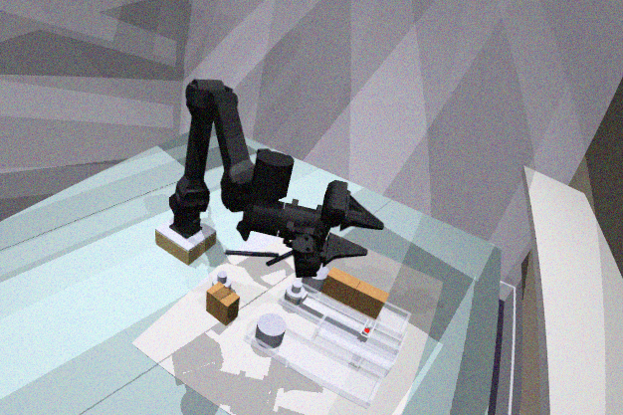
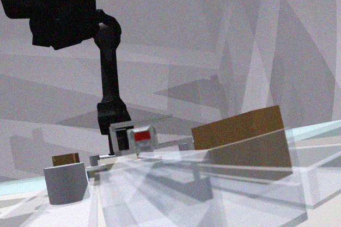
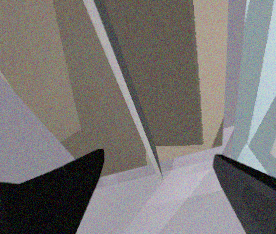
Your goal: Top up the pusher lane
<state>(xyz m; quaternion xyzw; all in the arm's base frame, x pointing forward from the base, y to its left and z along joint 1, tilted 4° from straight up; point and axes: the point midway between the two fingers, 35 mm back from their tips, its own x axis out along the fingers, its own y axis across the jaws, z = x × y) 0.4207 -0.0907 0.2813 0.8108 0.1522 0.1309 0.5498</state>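
My gripper [image 1: 374, 238] [image 3: 158, 157] is open and empty, raised above the table and pointing away from the base. A stepped grey jar [image 1: 296, 295], with a narrow top on a wider body, stands at the end of a clear rack lane nearer the arm. A similar loose jar [image 1: 221, 277] stands left of the rack, partly hidden behind a small brown block. A red-marked part [image 1: 366, 330] [image 2: 141, 135] sits farther back along the rack. The pusher plate's contact with the lane jar is too small to tell.
A wide grey cylinder [image 1: 271, 332] [image 2: 66, 184] stands at the near lane's end. Another grey cylinder [image 1: 313, 283] is partly hidden below the gripper. The small brown block [image 1: 218, 306] [image 2: 64, 159] is beside the loose jar. A long brown block stands in the rack's far side.
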